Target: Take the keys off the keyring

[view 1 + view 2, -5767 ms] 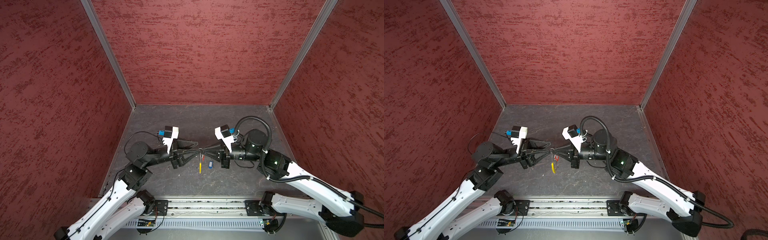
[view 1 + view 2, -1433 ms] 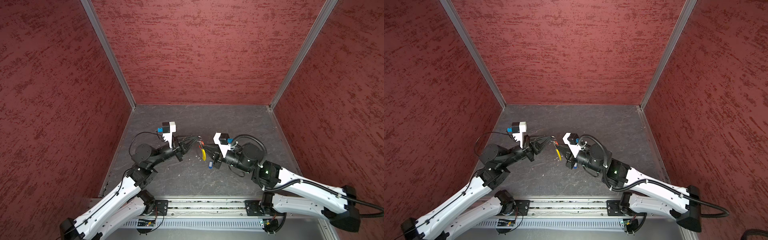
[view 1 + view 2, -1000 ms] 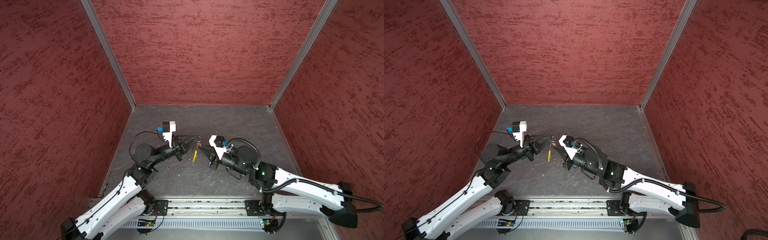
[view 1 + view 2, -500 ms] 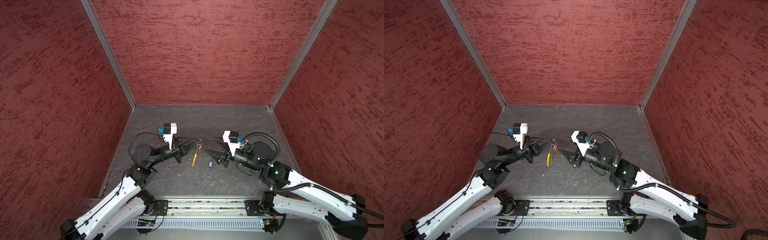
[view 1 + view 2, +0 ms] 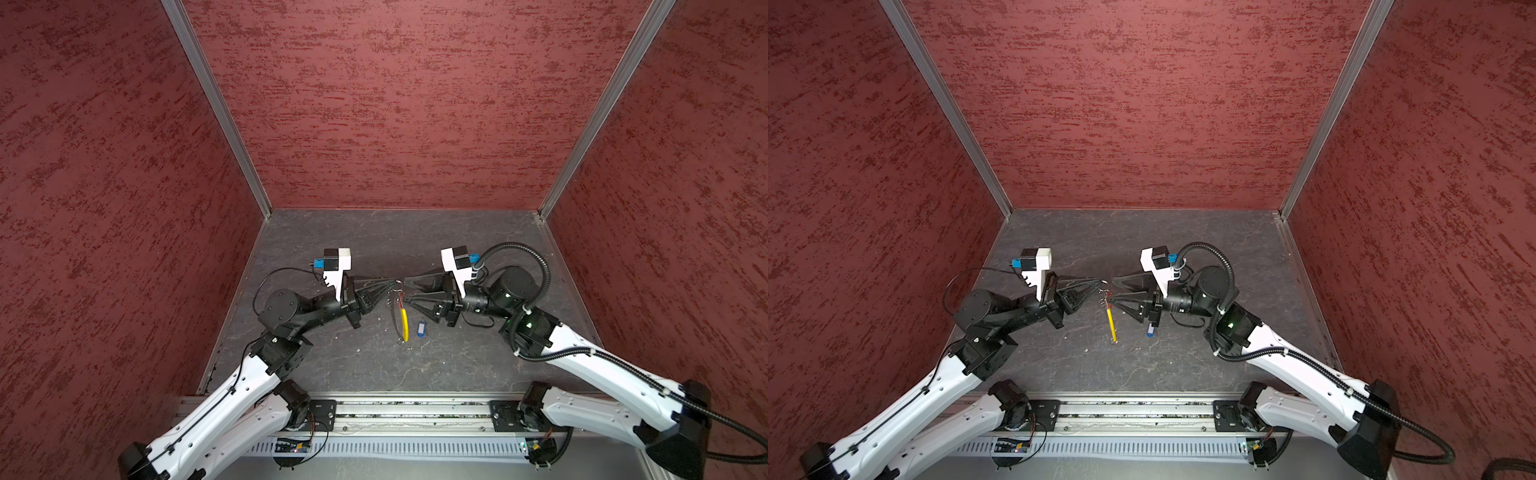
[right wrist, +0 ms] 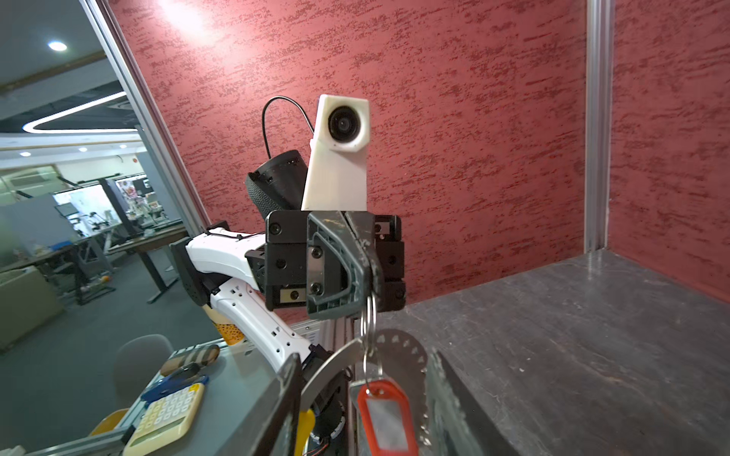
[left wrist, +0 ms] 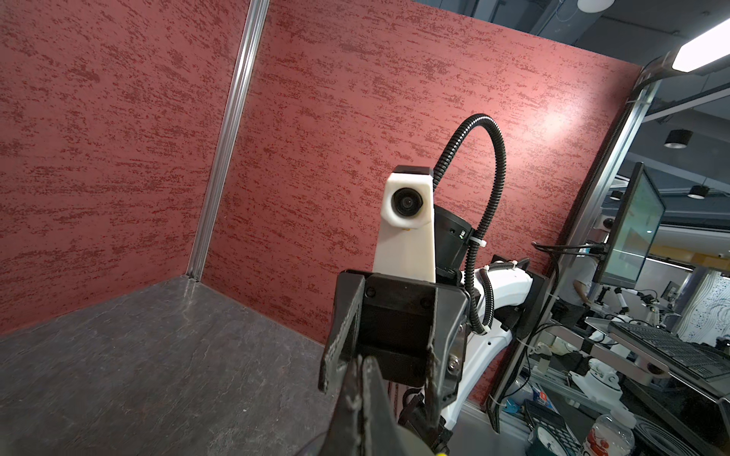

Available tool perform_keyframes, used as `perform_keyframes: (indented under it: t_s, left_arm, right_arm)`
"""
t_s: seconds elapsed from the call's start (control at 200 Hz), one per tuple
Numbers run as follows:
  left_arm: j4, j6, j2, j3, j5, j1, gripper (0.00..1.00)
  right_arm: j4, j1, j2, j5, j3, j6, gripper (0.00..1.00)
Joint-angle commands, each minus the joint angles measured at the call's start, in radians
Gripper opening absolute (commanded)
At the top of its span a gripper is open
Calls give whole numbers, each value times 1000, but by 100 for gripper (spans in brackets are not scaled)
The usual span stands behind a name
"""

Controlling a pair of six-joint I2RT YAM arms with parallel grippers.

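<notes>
Loose key (image 5: 422, 328) on table (image 5: 374, 241), just R of hanging keyring (image 5: 404, 318).

Cell closed on three sides by textured dark-red wall panels (image 5: 395, 104), joined by aluminium corner posts (image 5: 220, 112). Floor (image 5: 395, 232) dark grey, stone-look, faint pale veins. Left wrist view: past open side, lit monitor (image 7: 632, 237), keyboard (image 7: 671, 351), plastic bottle (image 7: 604, 434) low down, strip ceiling light (image 7: 701, 47). Right wrist view: office with curved ceiling light (image 6: 98, 102), round downlights (image 6: 57, 45), desks (image 6: 150, 239), grey chair (image 6: 142, 359), yellow calculator (image 6: 166, 414); bright glare patch (image 6: 181, 15) on wall
</notes>
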Motion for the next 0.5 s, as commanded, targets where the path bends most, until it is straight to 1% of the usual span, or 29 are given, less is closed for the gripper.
perform_keyframes:
  t_s: [0.0,0.15,0.496]
  left_arm:
    - [15,11,-8,3,15,5,0]
    - [25,7,-5,-1,22,6,0]
    - [53,-10,4,-9,35,5,0]
  right_arm:
    - [100,-2,8,-45,-7,62,42]
    - [115,-2,19,-28,-9,72,31]
    - [129,-4,45,-18,-4,84,17]
